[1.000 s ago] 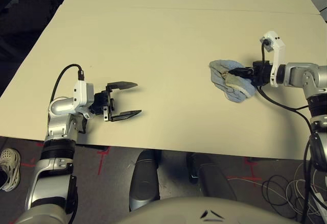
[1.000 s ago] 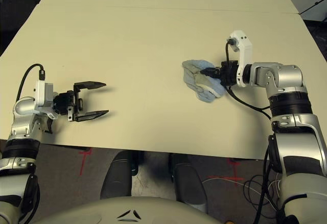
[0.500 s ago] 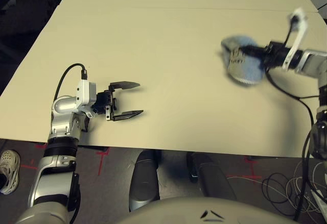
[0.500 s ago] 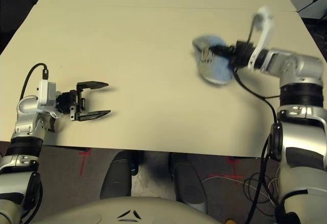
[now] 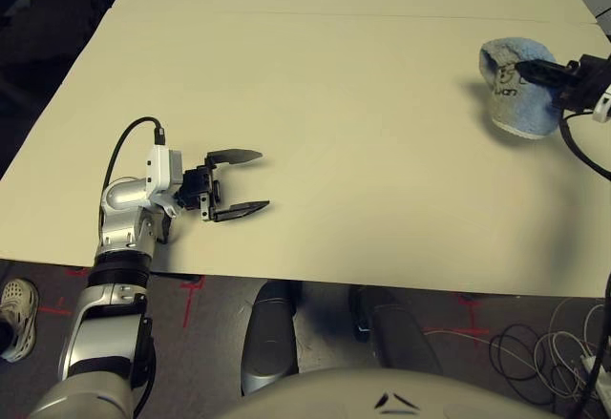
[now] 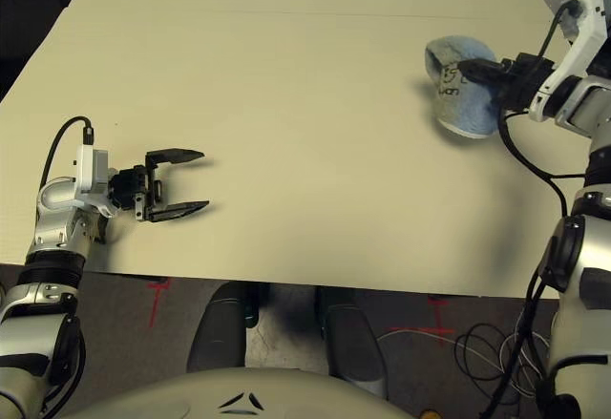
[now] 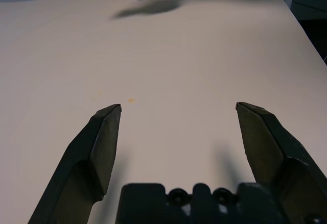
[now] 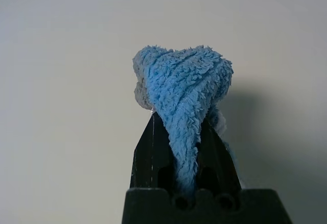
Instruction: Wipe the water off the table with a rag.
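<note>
At the near left of the table (image 5: 315,75) the left gripper (image 5: 250,182) hovers with its jaws spread wide and nothing between them, and a small yellow-orange speck lies just past its fingertips. Far to the right, the right gripper (image 6: 477,72) is clamped shut on the rag (image 6: 460,101), a bunched blue wad held off the surface and hanging downward from the pinch. Judging by this, the step is a carry between wipes, and the next move calls for bringing the rag down onto the right side of the table.

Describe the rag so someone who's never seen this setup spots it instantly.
Start from the cream table and go to its right side, where the right hand is shut on the rag and holds it bunched above the surface. It is light blue terry cloth with black handwritten marks, the one blue, fluffy thing here.
</note>
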`<state>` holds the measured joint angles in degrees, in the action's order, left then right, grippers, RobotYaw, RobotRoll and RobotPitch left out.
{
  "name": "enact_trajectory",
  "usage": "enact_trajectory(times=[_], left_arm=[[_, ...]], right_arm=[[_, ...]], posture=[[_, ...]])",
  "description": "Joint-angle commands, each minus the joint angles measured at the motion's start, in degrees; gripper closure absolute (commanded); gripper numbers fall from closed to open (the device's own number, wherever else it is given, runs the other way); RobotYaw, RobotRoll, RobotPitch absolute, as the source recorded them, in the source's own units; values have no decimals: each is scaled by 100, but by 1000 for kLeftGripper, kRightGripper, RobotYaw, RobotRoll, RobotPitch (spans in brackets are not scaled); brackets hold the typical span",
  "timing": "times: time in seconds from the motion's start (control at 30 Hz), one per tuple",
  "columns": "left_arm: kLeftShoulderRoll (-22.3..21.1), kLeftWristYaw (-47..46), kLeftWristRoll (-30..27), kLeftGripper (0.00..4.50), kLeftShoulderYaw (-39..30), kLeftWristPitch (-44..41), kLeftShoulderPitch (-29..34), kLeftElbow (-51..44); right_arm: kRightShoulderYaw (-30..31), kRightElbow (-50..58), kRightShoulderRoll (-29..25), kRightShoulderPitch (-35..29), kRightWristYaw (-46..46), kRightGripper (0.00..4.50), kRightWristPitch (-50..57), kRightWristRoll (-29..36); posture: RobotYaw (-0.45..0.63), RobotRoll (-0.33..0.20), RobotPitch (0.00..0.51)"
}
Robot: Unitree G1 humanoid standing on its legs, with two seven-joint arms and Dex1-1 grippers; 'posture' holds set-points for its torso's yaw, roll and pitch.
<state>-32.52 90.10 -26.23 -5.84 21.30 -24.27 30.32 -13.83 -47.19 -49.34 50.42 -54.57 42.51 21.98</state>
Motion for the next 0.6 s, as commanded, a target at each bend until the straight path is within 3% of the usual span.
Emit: enact_trajectory(times=[0.03,0.37,0.6], left_arm=[[-35,40,40,0,-7,55,-6,109],[-60,-33,43,0,-21,29,20,16],[-7,-599,44,0,-106,-341,-100,11]], right_arm=[[79,-174,-42,-66,-66,4275,-206,-165],[205,-938,-27,-117,389,4276,-869,-708],[-65,-785,162,-304,384,1818,-2000,-636]], posture=[[136,0,199],[138,0,205],[137,0,213]])
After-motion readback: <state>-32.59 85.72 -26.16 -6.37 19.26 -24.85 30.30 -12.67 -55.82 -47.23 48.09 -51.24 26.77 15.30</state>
